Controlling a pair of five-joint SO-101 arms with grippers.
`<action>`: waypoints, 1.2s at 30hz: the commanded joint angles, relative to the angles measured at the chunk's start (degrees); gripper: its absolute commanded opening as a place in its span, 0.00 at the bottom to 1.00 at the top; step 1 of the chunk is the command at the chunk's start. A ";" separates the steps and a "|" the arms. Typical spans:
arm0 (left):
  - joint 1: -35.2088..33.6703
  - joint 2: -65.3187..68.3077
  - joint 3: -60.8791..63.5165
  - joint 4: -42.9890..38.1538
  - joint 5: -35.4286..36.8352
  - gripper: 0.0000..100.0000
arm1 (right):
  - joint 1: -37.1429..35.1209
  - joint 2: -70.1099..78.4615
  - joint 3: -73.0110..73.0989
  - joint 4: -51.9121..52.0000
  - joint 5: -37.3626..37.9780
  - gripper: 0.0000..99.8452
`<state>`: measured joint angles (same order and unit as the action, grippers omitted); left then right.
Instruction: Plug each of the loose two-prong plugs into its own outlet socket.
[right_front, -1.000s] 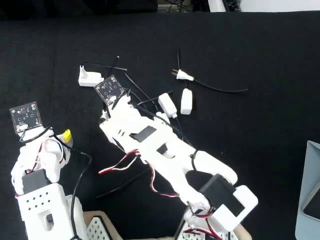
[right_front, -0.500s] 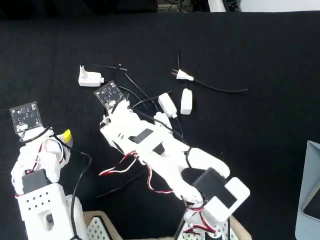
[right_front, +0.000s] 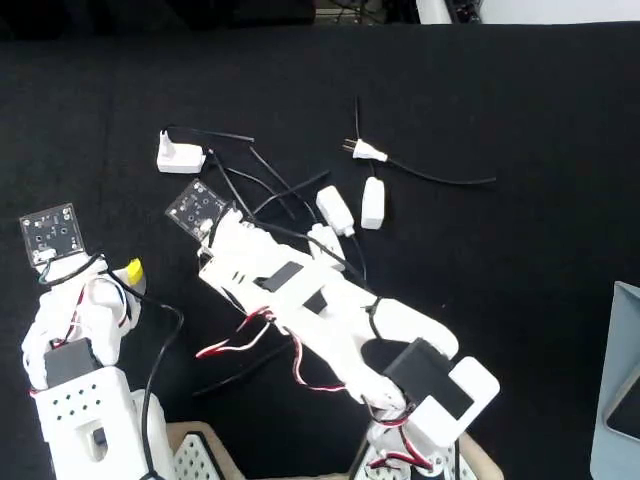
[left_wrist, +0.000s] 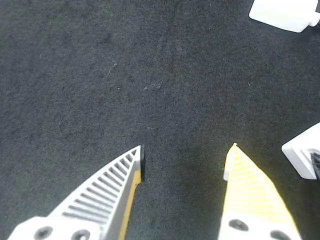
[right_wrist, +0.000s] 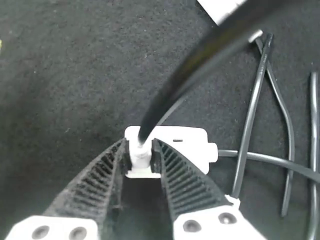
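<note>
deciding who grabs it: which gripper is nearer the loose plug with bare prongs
Right. The right gripper, shut on a white plug, sits mid-table left of the loose plug; the left gripper, open, is farther left.

The table (right_front: 520, 90), draped in black cloth, carries 1 white socket piece (right_front: 178, 156) at the far left, 1 two-prong plug (right_front: 368, 152) whose black cord (right_front: 440, 178) trails right, a tilted white block (right_front: 335, 210) just beside a straight white block (right_front: 372, 203), and loose black cables (right_front: 285, 190).
</note>
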<state>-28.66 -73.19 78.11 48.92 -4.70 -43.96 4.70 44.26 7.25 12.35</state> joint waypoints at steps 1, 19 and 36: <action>-0.75 -0.79 0.31 -1.05 0.26 0.27 | 0.18 -1.80 -1.89 -2.11 1.41 0.01; -0.92 -0.79 0.40 -0.88 0.26 0.27 | 7.74 21.41 -32.48 -10.20 1.23 0.20; -0.92 -0.79 0.48 -0.79 0.00 0.27 | 6.95 0.75 -33.71 36.22 -9.93 0.22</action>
<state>-29.10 -73.19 78.99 48.92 -4.70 -39.30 12.18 13.85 32.13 6.81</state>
